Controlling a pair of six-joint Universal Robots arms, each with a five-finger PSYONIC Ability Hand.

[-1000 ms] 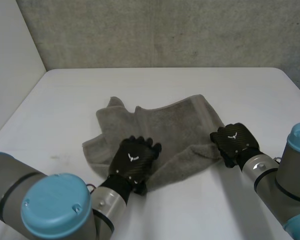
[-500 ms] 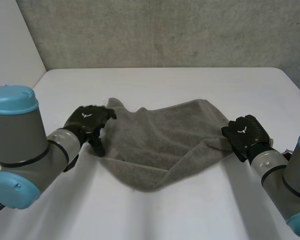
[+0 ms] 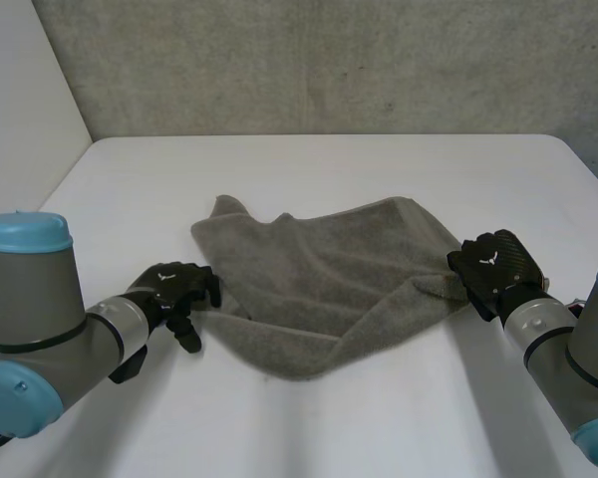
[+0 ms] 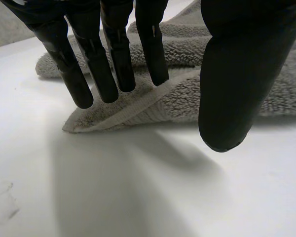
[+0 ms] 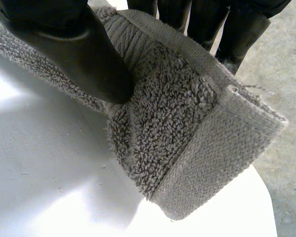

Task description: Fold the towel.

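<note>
A grey towel [image 3: 319,279] lies rumpled and partly spread on the white table [image 3: 379,418]. My left hand [image 3: 174,291] is at its near-left corner. In the left wrist view its fingers [image 4: 113,54] stand straight just over the hemmed corner [image 4: 118,116], with the thumb [image 4: 232,84] apart and nothing pinched. My right hand [image 3: 498,269] is at the towel's right corner. There the thumb [image 5: 74,44] presses the folded corner of the towel [image 5: 177,123] against the fingers behind it, holding it a little above the table.
A grey wall [image 3: 329,60] runs behind the table's far edge. A pale wall [image 3: 20,149] stands along its left side. Bare tabletop lies in front of the towel and to both sides.
My left hand left the towel's middle, swung out to its left edge, then came down to the near-left corner. The right hand drew its corner to the right, spreading the towel.
</note>
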